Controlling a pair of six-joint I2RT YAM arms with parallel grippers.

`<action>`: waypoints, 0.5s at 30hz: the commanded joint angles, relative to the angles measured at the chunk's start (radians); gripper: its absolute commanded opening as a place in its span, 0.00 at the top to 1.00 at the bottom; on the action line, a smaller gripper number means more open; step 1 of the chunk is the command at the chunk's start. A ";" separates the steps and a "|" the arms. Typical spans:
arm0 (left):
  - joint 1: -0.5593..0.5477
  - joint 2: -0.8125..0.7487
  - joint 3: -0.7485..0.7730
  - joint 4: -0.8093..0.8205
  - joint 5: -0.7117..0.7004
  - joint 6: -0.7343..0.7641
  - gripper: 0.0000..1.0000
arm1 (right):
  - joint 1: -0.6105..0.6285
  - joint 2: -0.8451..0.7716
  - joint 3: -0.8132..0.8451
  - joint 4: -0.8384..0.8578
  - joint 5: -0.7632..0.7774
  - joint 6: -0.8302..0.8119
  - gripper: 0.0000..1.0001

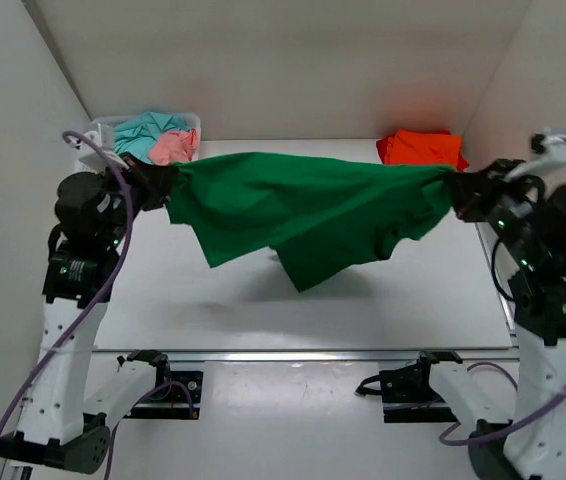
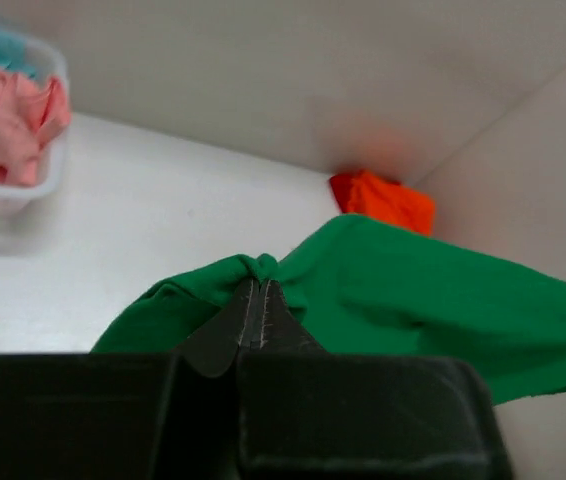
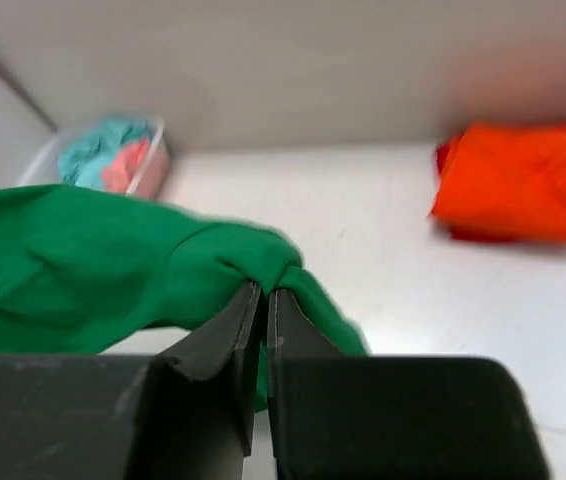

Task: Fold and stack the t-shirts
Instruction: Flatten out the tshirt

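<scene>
Left gripper (image 1: 163,186) is clamped shut on one end of the green t-shirt (image 1: 308,210), raised above the table (image 1: 363,320) on the left side. In the left wrist view its fingers (image 2: 228,330) press together with a bunched fold of green cloth pinched at their tips. Behind it, in the far left corner, a white basket (image 1: 103,124) holds a teal t-shirt (image 1: 148,127) and a pink t-shirt (image 1: 175,148), the pink one lying toward the basket's near right side.

From that grip the green t-shirt stretches across the middle of the workspace, its upper edge pulled nearly level between the two arms. The rest hangs below in loose folds, deepest a little left of centre, with a soft shadow on the table under it. The lowest tip does not touch the surface.

In the far right corner an orange t-shirt (image 1: 423,148) lies folded on the table, apart from the green cloth. Just in front of it the right gripper (image 1: 458,192) is closed on the other end of the green t-shirt; the right wrist view shows its fingers (image 3: 225,335) shut tight with gathered green cloth at their tips
</scene>
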 commanded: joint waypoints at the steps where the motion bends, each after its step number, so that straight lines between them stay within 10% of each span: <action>1: -0.006 -0.040 0.109 -0.033 0.060 -0.029 1.00 | -0.162 -0.044 0.071 -0.054 -0.266 -0.096 1.00; 15: -0.017 -0.086 0.046 -0.169 0.044 -0.085 1.00 | -0.179 -0.065 0.138 -0.094 -0.366 -0.041 0.99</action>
